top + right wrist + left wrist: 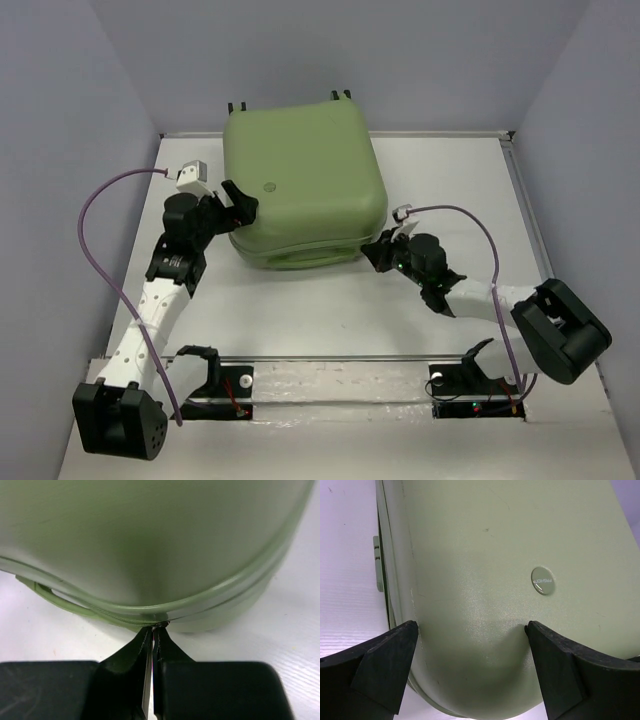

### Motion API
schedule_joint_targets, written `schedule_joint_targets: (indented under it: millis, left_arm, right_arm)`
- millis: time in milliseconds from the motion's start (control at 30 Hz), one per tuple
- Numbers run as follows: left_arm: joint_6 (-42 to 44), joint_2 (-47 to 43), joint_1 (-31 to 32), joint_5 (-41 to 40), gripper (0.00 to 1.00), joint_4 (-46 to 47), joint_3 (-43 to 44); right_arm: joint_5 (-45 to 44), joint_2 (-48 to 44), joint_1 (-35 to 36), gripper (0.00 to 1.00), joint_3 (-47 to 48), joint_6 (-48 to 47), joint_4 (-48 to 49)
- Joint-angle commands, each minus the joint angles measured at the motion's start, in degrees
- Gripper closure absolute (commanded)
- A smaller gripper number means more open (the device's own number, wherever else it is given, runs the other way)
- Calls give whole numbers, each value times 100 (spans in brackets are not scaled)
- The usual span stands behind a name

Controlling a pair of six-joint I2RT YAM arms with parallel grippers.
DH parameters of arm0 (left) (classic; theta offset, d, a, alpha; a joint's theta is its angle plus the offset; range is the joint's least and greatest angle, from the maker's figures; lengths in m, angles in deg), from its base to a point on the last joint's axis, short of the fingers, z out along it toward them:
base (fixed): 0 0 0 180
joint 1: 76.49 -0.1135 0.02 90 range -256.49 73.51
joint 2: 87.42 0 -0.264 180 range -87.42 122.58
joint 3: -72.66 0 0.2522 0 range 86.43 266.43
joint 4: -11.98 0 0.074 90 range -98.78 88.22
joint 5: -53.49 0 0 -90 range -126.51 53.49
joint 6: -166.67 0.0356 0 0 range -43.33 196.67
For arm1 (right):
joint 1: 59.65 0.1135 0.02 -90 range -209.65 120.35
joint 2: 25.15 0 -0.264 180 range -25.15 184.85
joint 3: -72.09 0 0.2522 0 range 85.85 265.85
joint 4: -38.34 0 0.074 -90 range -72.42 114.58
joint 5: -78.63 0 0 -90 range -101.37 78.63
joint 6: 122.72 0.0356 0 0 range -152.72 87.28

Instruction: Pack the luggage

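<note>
One luggage (pixel 300 180), lid down, hides its interior.

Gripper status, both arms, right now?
Left gripper: open, fingers straddling the luggage corner.
Right gripper: shut, fingertips at the luggage seam; anything pinched, cannot tell.

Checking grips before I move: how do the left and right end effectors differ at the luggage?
The left end effector is open, fingers astride a rounded corner of the luggage; the right end effector is shut, tips together. The left faces the broad shell; the right's tips sit at the seam line. Both are close against the luggage's near side.
</note>
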Motion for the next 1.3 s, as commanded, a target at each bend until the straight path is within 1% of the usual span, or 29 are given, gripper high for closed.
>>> schedule_joint_targets:
  millis: [0, 33, 67, 133, 167, 200, 233, 267, 367, 433, 467, 500, 533, 600, 667, 767, 800, 833, 900, 933, 967, 1033, 1067, 1100, 1200, 1233, 1267]
  left_arm:
    - [-751, 89, 823, 1165, 1, 296, -402]
    - [-838, 116, 938, 1130, 1, 359, -411]
    - [-996, 168, 1052, 1121, 1, 516, -402]
    - [-1146, 221, 1246, 1077, 1, 675, -402]
    - [-1199, 291, 1403, 1008, 1, 737, -376]
    - [-1287, 335, 1466, 981, 1, 807, -349]
    - [-1322, 397, 1510, 955, 1, 834, -323]
    - [-1357, 406, 1589, 937, 1, 860, -305]
    - [-1516, 406, 1659, 893, 1, 975, -314]
    - [-1665, 380, 1712, 875, 1, 1080, -358]
    - [-1718, 327, 1730, 875, 1, 1115, -375]
    - [-1762, 309, 1730, 875, 1, 1107, -358]
    - [-1780, 283, 1730, 919, 1, 1107, -349]
    - [-1745, 266, 1730, 893, 1, 905, -218]
    - [-1614, 230, 1721, 814, 1, 695, -95]
    - [-1429, 186, 1721, 463, 1, 465, 28]
    - [-1376, 169, 1712, 410, 1, 430, 37]
    - [-1341, 186, 1686, 305, 1, 395, 72]
    - [-1183, 177, 1677, 68, 1, 238, 204]
    - [-1139, 151, 1669, -203, 1, 210, 239]
    - [-1095, 125, 1660, -310, 1, 193, 266]
    - [-1007, 90, 1651, -565, 1, 175, 275]
    - [-998, 55, 1651, -610, 1, 166, 275]
    - [-998, 46, 1651, -619, 1, 184, 223]
    - [-1015, 63, 1651, -514, 1, 263, 73]
    - [-980, 72, 1651, -409, 1, 272, 47]
    - [-963, 81, 1660, -373, 1, 272, -15]
  right_arm:
    - [-1006, -281, 1441, 93, 202, -148, 110]
    - [-1366, -220, 1696, 93, 290, -104, -103]
    - [-1778, -132, 2195, 93, 395, -86, -479]
    - [-2062, 140, 2663, 93, 728, -69, -963]
    - [-2281, 498, 2892, 93, 1235, -77, -1236]
    - [-2344, 676, 3294, 93, 1527, -69, -1856]
    - [-2519, 965, 3481, 93, 2096, -86, -2158]
    - [-2564, 1063, 3622, 93, 2284, -78, -2414]
    - [-2293, 1222, 3773, 93, 2601, 80, -2338]
    - [-1933, 1432, 3878, 93, 2821, 54, -1908]
    - [-1671, 1668, 3879, 93, 3083, 54, -1759]
    - [-1598, 1810, 3948, 93, 3208, 54, -1644]
    - [-1754, 1951, 4088, 93, 3305, 2, -1504]
    - [-1870, 2223, 4142, 93, 3577, -25, -1476]
    - [-1923, 2391, 4300, 93, 3517, -68, -1293]
    - [-2159, 2050, 4371, 93, 3114, -130, -1326]
    - [-2195, 1866, 4371, 91, 2973, -87, -1396]
    - [-2352, 1403, 4371, 70, 2676, 9, -1527]
    - [-2607, 856, 4371, 39, 2480, 115, -2395]
    - [-2748, 566, 4371, 18, 2418, 151, -2799]
    - [-3036, 50, 4371, 14, 2418, 160, -3612]
    - [-3380, -462, 4301, 10, 2453, 204, -4372]
    - [-3582, -726, 4213, 10, 2444, 204, -4629]
    - [-3601, -1277, 4082, 11, 2418, 195, -4875]
    - [-3268, -2131, 2986, 12, 2365, 20, -4947]
    - [-3346, -2274, 2347, 9, 2435, 2, -5017]
    - [-3495, -2380, 2045, 6, 2514, -51, -5061]
